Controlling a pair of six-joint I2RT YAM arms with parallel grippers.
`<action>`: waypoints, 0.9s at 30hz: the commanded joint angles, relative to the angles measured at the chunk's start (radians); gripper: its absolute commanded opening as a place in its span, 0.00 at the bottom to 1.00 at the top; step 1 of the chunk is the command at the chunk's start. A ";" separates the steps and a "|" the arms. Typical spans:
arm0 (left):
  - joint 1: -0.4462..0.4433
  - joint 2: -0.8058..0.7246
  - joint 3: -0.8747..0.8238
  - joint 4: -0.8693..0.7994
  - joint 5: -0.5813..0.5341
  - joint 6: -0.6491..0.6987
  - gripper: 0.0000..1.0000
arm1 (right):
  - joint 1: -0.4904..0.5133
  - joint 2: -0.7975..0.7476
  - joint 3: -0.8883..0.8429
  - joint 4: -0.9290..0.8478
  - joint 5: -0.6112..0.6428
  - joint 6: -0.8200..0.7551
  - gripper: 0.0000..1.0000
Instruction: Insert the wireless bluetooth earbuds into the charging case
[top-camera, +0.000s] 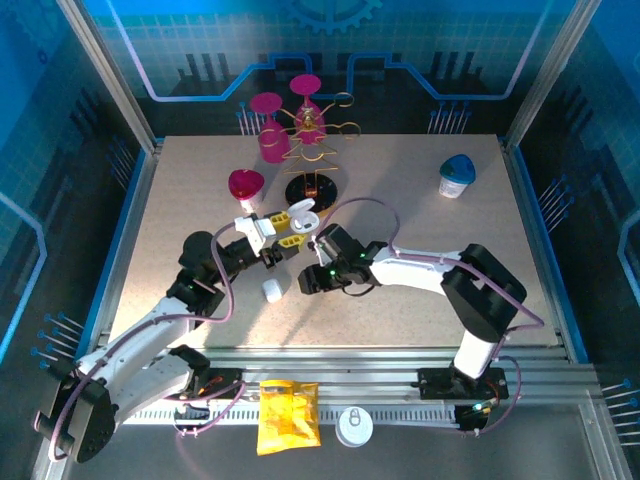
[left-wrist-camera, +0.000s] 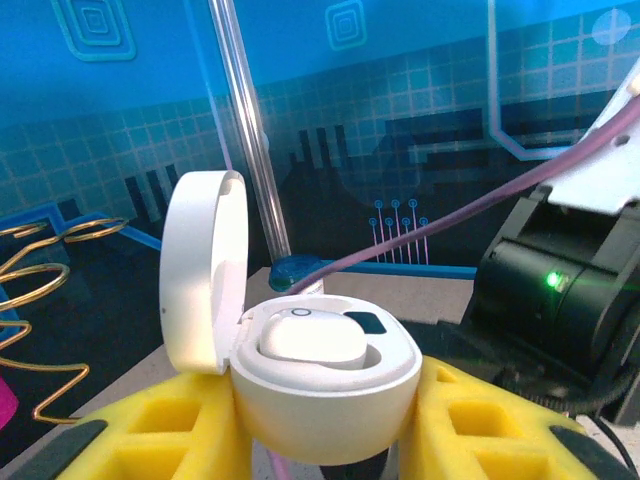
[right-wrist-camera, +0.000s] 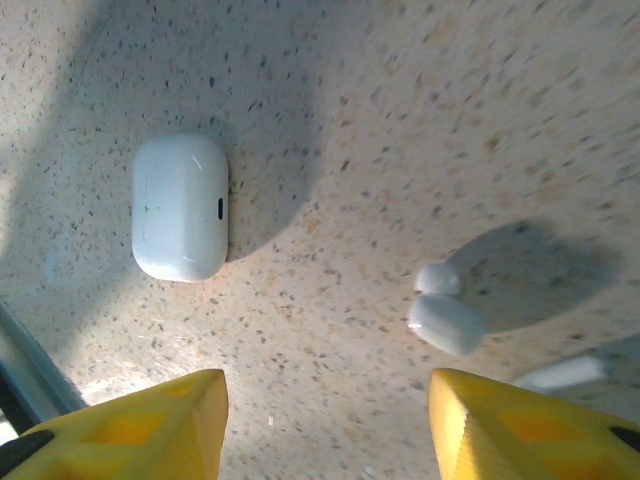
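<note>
Earbud (right-wrist-camera: 445, 322) loose on tabletop (right-wrist-camera: 400, 120), right of closed case (right-wrist-camera: 180, 207). R gripper (right-wrist-camera: 325, 425) above both, jaws apart, empty. L gripper (left-wrist-camera: 325, 450) clamps open charging case (left-wrist-camera: 325, 390), seated bud (left-wrist-camera: 310, 338) inside. Step: fetch 2nd bud. Next: descend, centre, pinch.

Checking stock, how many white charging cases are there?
2: the open case in the left gripper; the closed case lying on the table. Others may be hidden.

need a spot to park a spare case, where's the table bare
Widest bare patch: right side of the table, between the blue-lidded cup and the right arm. Also the left strip beside the pink cup. Crowded mid-table around the wire rack and closed case.
</note>
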 joint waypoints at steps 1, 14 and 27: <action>0.003 -0.023 0.008 -0.019 -0.014 0.023 0.36 | 0.017 0.047 0.016 0.056 -0.062 0.101 0.54; 0.003 -0.022 0.010 -0.026 -0.013 0.023 0.36 | -0.017 0.087 0.041 0.001 0.019 0.092 0.54; 0.002 -0.032 -0.002 -0.040 -0.024 0.031 0.36 | -0.044 0.159 0.136 -0.034 0.049 0.049 0.49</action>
